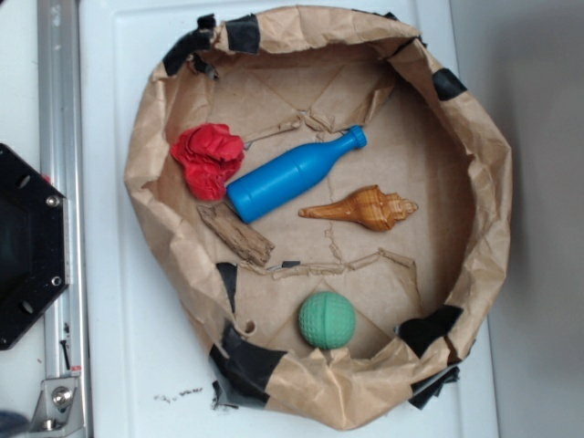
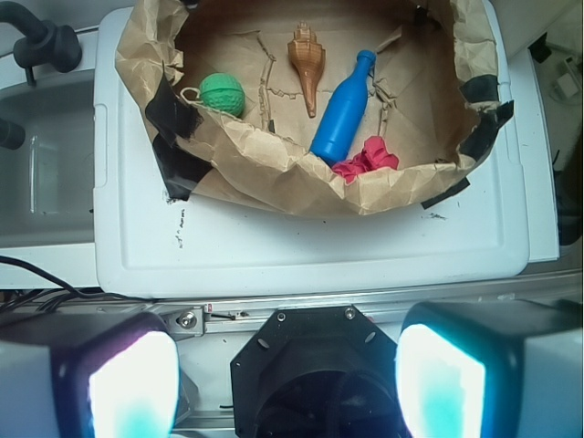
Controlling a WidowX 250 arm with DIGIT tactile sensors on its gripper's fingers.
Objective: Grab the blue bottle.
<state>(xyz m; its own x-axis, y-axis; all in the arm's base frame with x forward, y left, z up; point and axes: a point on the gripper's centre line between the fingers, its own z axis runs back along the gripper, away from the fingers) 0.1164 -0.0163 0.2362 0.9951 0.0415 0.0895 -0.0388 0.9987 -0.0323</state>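
Observation:
The blue bottle lies on its side inside a brown paper nest, its neck pointing to the upper right in the exterior view. It also shows in the wrist view, far above my gripper. My gripper is open and empty, its two glowing fingertips wide apart at the bottom of the wrist view, held over the black robot base and well short of the nest. The gripper is not in the exterior view.
In the nest lie a red crumpled cloth, an orange seashell, a piece of wood and a green ball. The nest sits on a white lid. An aluminium rail and the black base plate are at the left.

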